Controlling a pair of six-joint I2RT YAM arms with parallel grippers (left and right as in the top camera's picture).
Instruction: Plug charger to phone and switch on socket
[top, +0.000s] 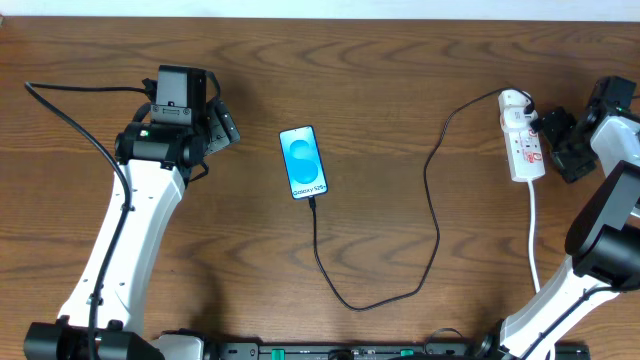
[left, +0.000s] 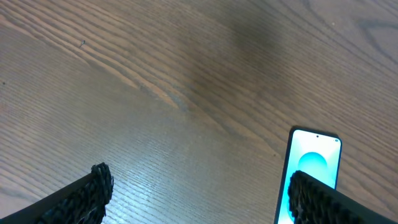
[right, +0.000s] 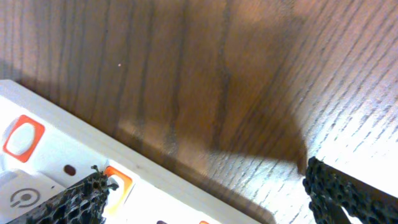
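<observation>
Evidently the plugging-in is done: the phone (top: 303, 162) lies face up and lit near the middle of the tabletop (top: 400, 60), a little left of centre. The charger cable (top: 432, 215) meets its near end, though the overhead view is too small to tell whether the connector is fully seated. From there the cable runs toward the near edge, loops right and climbs to the far end of the power strip (top: 524, 150), which lies at the far right with its white cord (top: 533, 230) trailing toward the near side. That leaves the switching-on as the step in hand, and it falls to the right arm. The right pincer (right: 205, 171) hangs just beside the strip with its fingers apart and nothing between them. In the wrist view one fingertip (right: 93, 193) overlaps the strip's edge next to a red-rimmed switch (right: 23, 138); I cannot tell whether it touches. The next move, as I judge it, calls for lining one fingertip up over the switch beside the charger's outlet and pressing straight down, firmly enough to rock it without shoving the light strip sideways. The left pincer (left: 199, 174) is also apart and empty, hovering over bare wood to the left of the phone.
</observation>
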